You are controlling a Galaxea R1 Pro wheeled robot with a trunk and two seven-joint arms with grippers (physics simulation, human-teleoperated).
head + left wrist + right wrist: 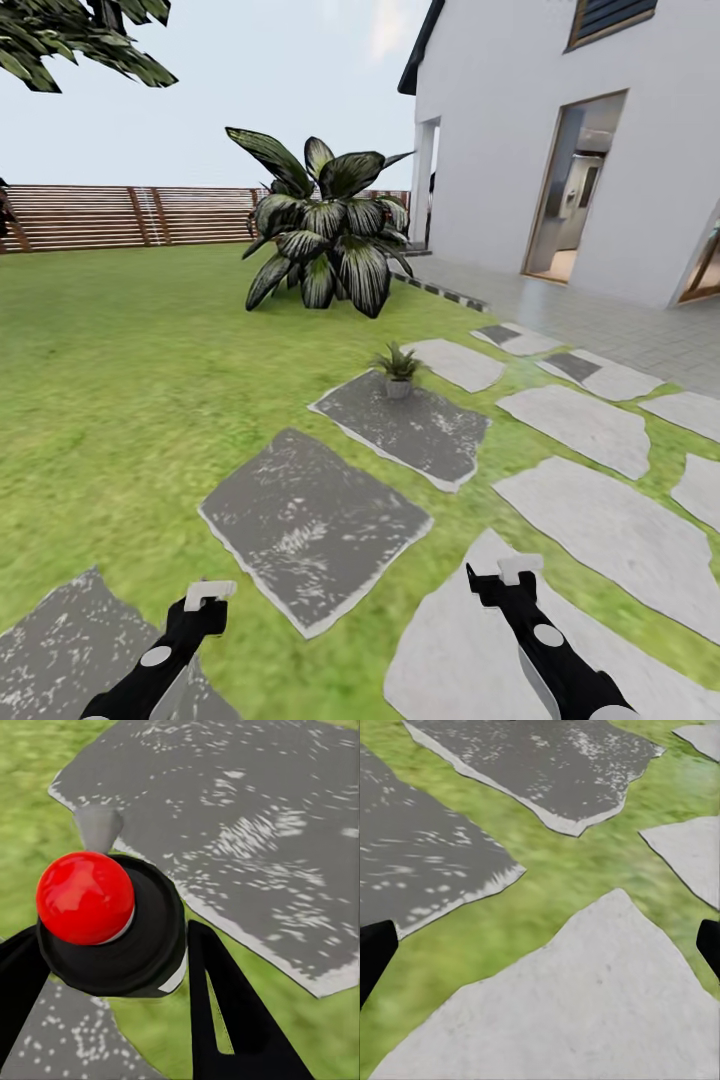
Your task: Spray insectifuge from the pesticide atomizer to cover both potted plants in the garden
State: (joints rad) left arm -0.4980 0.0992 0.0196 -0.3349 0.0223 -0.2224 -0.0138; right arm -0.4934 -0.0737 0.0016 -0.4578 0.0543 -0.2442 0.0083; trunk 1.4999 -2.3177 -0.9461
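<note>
Lawn (130, 380) spreads ahead of me, crossed by grey stepping stones (312, 525). My left pincer (112, 967) is clamped around the pesticide atomizer (112, 922), its red top facing the wrist camera above a dark stone. My right pincer (515, 572) hangs wide apart and bare over a pale stone. One potted plant (398, 367) stands at the far edge of a dark stone, before the big striped shrub (325, 235), fence (120, 215) and house (560, 140).
</note>
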